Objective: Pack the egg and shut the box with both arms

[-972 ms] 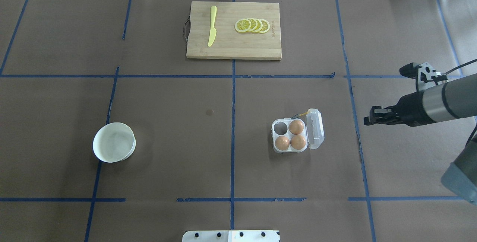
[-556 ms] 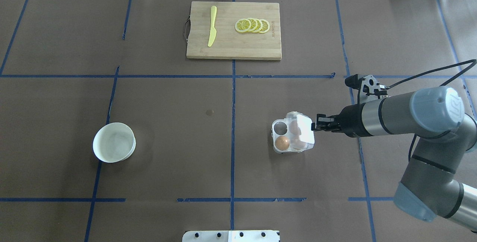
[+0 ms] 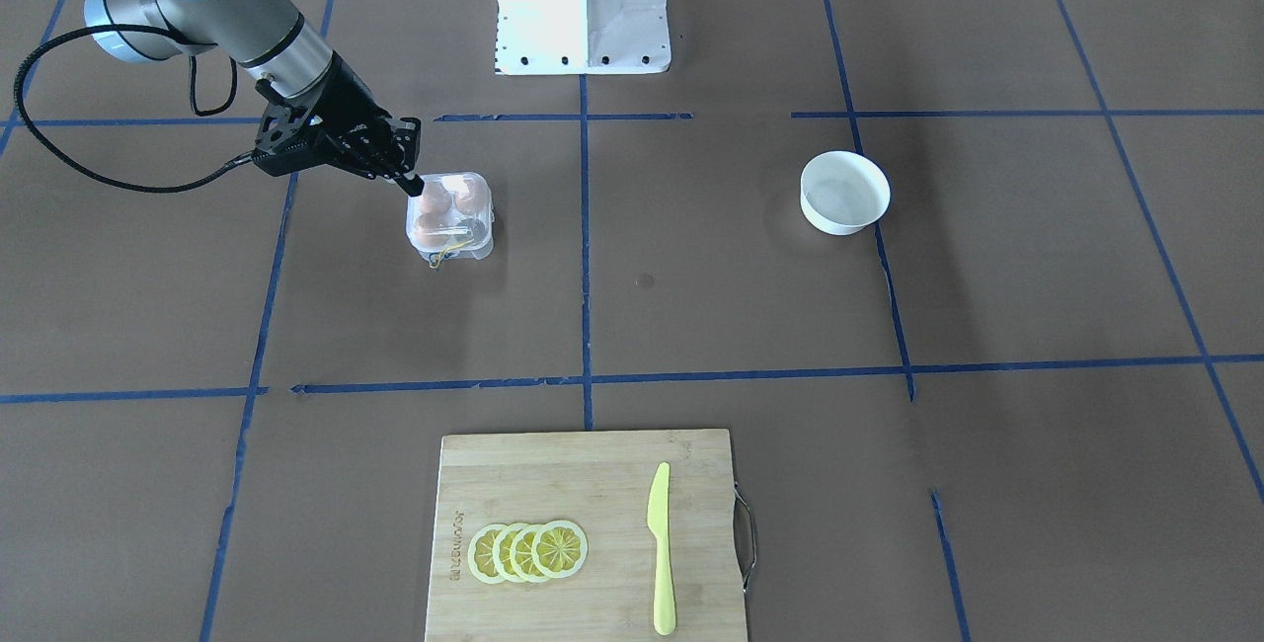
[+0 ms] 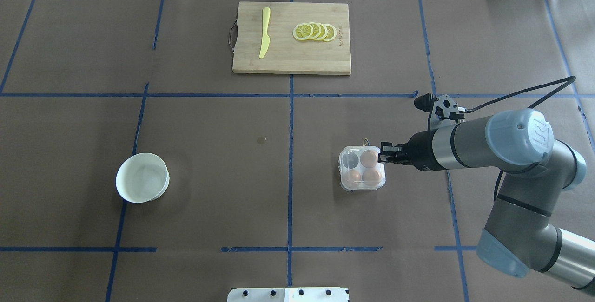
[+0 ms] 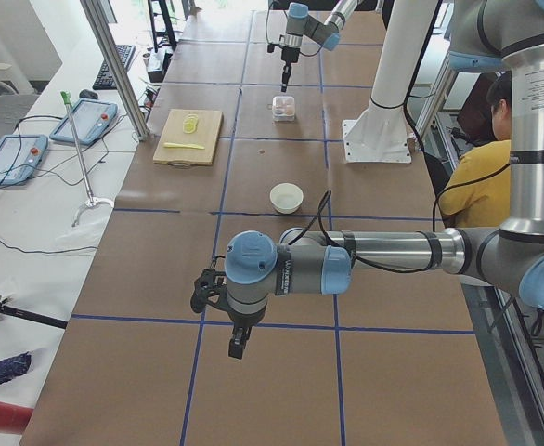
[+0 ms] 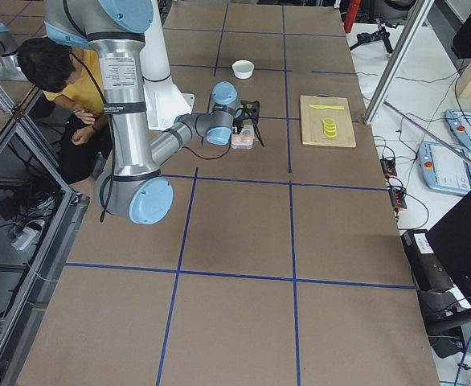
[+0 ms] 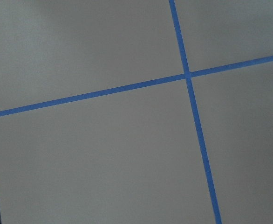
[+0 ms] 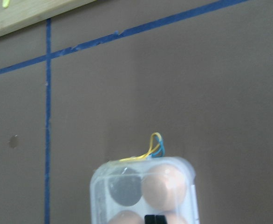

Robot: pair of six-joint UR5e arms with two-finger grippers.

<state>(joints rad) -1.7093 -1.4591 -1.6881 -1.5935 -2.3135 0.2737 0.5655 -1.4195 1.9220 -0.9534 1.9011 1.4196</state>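
**Surface.** Table (image 4: pixel 209 209) under brown paper, gridded with blue tape. At the far side we log a cutting board (image 4: pixel 291 55) with lemon slices (image 4: pixel 315 32) and a yellow knife (image 4: pixel 264 32). A white bowl (image 4: pixel 142 179) with nothing in it sits on the robot's left.

**Item 1, the box (image 4: pixel 351 159).** Right of centre. Its clear lid lies down over the cells, and we cannot tell whether it has latched. The yellow loop (image 8: pixel 154 145) pokes out at the far edge.

**Item 2, the egg (image 4: pixel 369 158).** One of three like brown eggs under the lid; we cannot tell which. The fourth cell is bare.

**Item 3, right gripper (image 4: pixel 384 154).** Fingers pinched together on nothing. The tip sits at the lid's edge on the right arm (image 4: pixel 465 146) side and appears to touch it.

**Item 4, left gripper (image 5: pixel 238 344).** At the table's left end, well apart from the box, over bare paper. We cannot tell how far open it is.

**Hazards, as we judge them.**
- A push on one edge alone could tip the light box or slide it across the paper, since nothing braces its other side.
- An unlatched lid could spring up once the tip lifts.
- A hard press over an egg could crack the shell.
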